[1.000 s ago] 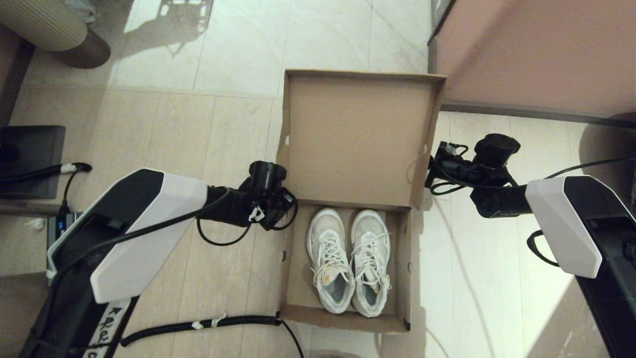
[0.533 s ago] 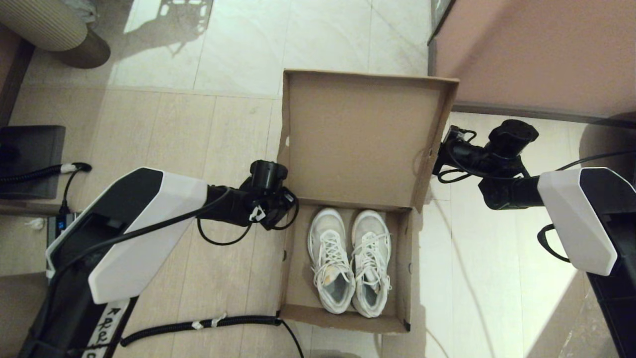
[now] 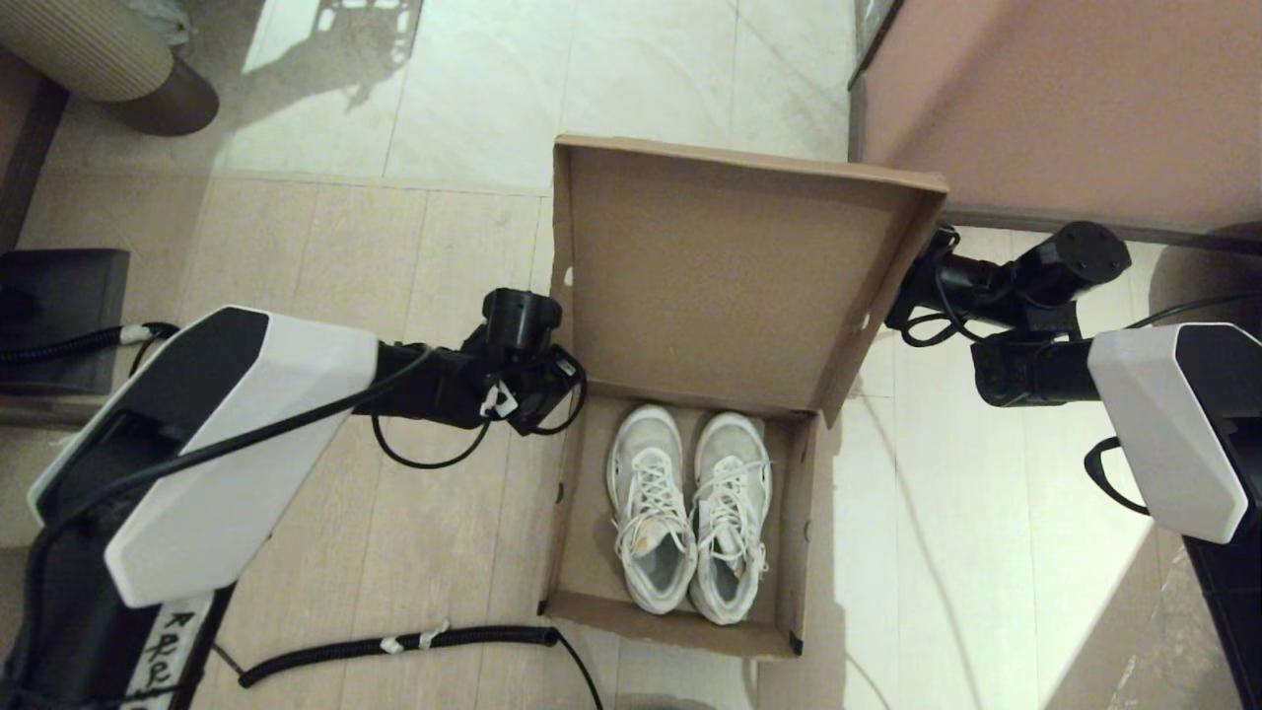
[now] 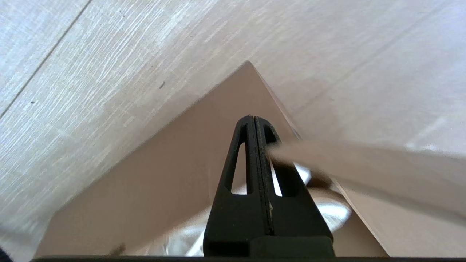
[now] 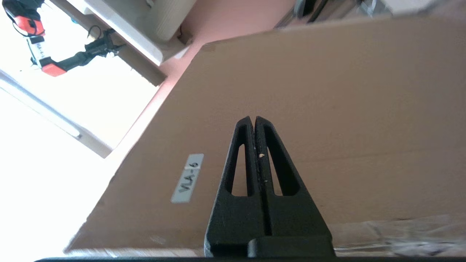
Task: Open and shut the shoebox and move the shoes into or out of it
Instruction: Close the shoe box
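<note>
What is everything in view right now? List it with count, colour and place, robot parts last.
shoebox: 1, plain brown cardboard, on the floor centre, lid raised; a white label on the lid's outside
shoes: 2, white and light grey with white laces, side by side inside the shoebox
cabinet: 1, pinkish-brown, far right
ribbed round object: 1, beige on a brown base, far left corner
dark box: 1, black, left edge
corrugated cable: 1, black, on the floor near the shoebox's front
floor: pale tiles beyond, light wood planks nearer
left gripper: 1, black, fingers shut, at the shoebox's left wall
right gripper: 1, black, fingers shut, behind the lid's right side
</note>
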You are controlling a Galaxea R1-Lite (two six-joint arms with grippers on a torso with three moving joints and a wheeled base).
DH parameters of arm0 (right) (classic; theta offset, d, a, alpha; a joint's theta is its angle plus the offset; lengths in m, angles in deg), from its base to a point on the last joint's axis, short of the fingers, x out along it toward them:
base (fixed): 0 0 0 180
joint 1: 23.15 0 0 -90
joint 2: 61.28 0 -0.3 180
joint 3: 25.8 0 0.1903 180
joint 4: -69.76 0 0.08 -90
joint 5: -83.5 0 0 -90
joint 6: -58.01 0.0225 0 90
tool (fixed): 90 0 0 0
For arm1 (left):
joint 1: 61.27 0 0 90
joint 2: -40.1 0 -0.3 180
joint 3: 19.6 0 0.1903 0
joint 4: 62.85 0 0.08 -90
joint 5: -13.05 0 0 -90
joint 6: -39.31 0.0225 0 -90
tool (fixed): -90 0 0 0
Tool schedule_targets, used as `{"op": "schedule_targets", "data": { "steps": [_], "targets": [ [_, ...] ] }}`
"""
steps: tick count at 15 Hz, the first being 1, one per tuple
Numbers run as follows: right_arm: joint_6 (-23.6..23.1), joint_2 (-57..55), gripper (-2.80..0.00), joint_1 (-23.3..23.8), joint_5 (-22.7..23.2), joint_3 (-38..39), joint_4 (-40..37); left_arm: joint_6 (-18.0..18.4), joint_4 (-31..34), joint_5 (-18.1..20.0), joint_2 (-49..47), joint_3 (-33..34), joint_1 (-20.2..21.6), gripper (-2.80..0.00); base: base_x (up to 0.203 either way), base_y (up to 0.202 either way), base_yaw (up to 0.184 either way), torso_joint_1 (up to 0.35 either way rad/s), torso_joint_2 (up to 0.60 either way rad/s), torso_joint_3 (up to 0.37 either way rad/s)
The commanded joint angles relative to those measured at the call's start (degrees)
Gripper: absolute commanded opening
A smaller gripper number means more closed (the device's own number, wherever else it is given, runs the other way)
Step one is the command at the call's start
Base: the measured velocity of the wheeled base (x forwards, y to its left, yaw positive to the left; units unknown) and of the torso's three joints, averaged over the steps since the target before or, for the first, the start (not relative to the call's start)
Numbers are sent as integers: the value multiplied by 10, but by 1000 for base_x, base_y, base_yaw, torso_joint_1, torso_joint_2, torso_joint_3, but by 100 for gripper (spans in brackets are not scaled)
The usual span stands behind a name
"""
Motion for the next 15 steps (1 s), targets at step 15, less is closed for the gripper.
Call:
{"op": "schedule_targets", "data": {
  "steps": [15],
  "targets": [
    [148, 30, -280, -20, 81, 7, 88, 39, -7, -32, 297, 245, 23, -280, 0, 0, 0, 0, 0, 0]
  ]
}}
